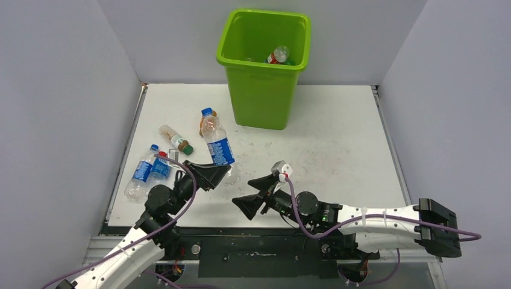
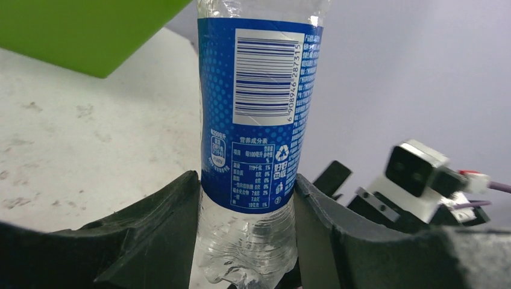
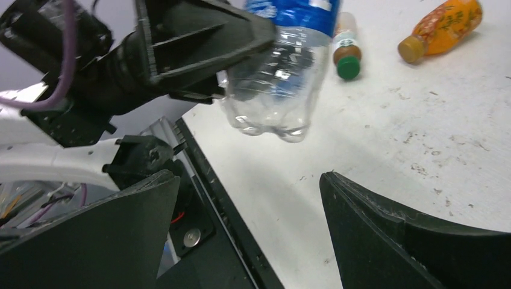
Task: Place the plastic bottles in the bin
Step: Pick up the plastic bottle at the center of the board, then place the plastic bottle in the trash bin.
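Blue-label bottle [image 1: 217,141] is gripped near its base by the left pincer [image 1: 222,171] and held up off the worktop [image 1: 337,138], long axis running away from the near edge with the cap end far — roughly toward the bin [image 1: 262,96], which is parked at the far edge, ahead and slightly right. Right pincer [image 1: 244,194] is spread wide and empty, just beside the bottle's base. Carry is probably best handed over to the right pincer — nothing else needs grabbing first.
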Robot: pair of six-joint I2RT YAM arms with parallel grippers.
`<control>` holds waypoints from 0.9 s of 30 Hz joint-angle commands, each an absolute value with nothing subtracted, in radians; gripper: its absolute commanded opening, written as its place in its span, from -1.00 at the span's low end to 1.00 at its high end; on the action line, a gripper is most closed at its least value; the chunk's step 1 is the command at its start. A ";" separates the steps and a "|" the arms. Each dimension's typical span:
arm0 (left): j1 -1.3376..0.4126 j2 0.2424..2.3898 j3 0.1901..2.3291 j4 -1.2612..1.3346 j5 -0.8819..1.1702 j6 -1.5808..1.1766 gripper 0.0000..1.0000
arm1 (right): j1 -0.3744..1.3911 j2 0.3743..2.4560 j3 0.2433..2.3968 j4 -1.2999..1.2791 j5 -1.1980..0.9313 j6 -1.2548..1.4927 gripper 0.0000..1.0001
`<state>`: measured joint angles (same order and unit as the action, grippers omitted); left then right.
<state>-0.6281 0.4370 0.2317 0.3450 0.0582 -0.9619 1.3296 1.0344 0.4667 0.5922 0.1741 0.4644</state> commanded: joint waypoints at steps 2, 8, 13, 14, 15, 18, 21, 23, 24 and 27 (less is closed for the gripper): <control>-0.680 0.406 0.221 0.541 0.061 -0.970 -0.39 | 1.334 1.090 0.491 0.764 0.321 0.482 0.79; -0.726 0.409 0.225 0.547 0.054 -0.943 -0.42 | 1.334 1.148 0.527 0.828 0.318 0.471 0.79; -0.754 0.421 0.233 0.544 0.055 -0.920 -0.43 | 1.335 1.190 0.569 0.824 0.313 0.463 0.79; -0.761 0.424 0.233 0.546 0.055 -0.916 -0.44 | 1.335 1.194 0.574 0.822 0.318 0.463 0.79; -0.766 0.426 0.234 0.546 0.051 -0.913 -0.44 | 1.334 1.201 0.578 0.821 0.321 0.461 0.79; -0.787 0.432 0.232 0.552 0.045 -0.907 -0.45 | 1.334 1.224 0.607 0.786 0.326 0.462 0.82; -0.804 0.439 0.236 0.553 0.040 -0.890 -0.46 | 1.335 1.239 0.614 0.783 0.305 0.459 0.92; -0.813 0.437 0.238 0.544 0.029 -0.885 -0.46 | 1.334 1.244 0.616 0.782 0.291 0.457 0.81; -0.816 0.434 0.237 0.546 0.023 -0.885 -0.46 | 1.333 1.246 0.618 0.773 0.287 0.457 0.65; -0.821 0.426 0.242 0.539 0.016 -0.885 -0.18 | 1.334 1.239 0.612 0.755 0.279 0.452 0.11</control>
